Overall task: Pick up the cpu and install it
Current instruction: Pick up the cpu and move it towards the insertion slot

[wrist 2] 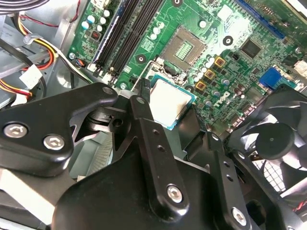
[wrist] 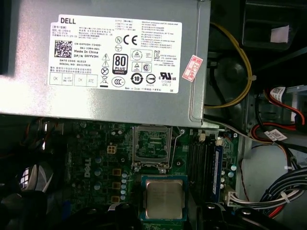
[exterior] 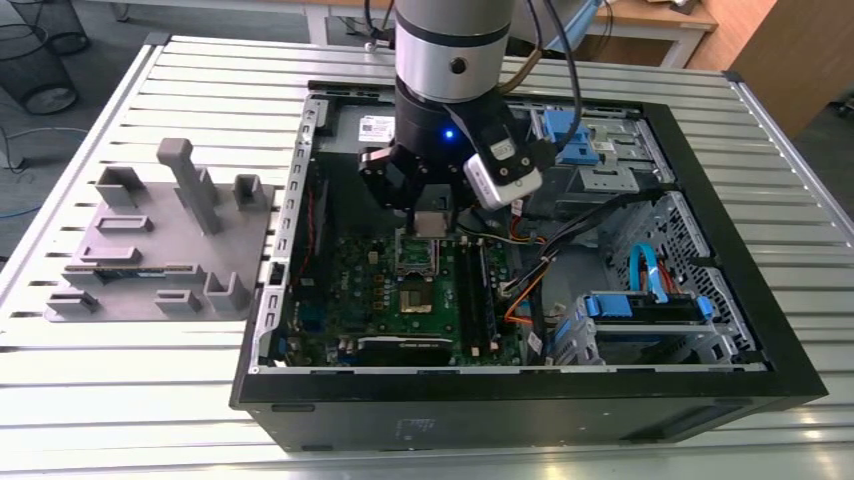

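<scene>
The cpu (wrist 2: 168, 100) is a small square chip with a silver-grey top and a teal rim, and it hangs tilted above the green motherboard (wrist 2: 230, 19). My gripper (wrist 2: 169, 111) is shut on it, with a black finger (wrist 2: 144, 96) pressed against one edge. In the first wrist view the cpu (wrist: 164, 199) sits a short way from the open socket (wrist: 152, 146). In the exterior view the gripper (exterior: 430, 215) holds the cpu (exterior: 430, 222) inside the open computer case (exterior: 534, 395), just above the socket (exterior: 418, 258).
A grey power supply (wrist: 110, 57) borders the socket. Memory slots (wrist 2: 120, 38), a black fan (wrist 2: 273, 143) and loose cables (exterior: 534, 280) surround it. Blue drive bays (exterior: 647, 305) fill the case on the exterior view's right. A grey parts fixture (exterior: 160, 250) stands on the slatted table.
</scene>
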`<state>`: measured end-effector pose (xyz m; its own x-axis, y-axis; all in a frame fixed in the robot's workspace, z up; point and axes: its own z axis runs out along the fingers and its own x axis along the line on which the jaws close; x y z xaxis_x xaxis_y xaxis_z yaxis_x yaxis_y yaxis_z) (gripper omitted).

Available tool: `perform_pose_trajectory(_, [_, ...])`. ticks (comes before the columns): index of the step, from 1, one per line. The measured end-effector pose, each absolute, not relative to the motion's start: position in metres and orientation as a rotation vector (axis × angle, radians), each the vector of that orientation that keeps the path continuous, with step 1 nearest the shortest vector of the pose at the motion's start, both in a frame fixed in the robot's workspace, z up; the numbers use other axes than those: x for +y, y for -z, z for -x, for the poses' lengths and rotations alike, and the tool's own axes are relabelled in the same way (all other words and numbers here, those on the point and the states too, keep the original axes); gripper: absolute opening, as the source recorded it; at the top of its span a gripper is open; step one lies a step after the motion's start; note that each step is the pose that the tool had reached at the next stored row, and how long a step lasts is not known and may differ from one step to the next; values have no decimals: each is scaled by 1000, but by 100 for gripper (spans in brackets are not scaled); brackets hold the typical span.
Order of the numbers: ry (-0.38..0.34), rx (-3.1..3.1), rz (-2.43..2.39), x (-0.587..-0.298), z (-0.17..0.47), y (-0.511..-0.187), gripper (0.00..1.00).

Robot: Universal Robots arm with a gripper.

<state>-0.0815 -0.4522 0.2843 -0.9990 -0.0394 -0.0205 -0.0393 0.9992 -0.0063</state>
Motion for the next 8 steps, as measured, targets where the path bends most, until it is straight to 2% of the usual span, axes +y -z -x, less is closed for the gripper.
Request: perform_pose_trajectory(8, [10,3126,62,-452,82,-283,47])
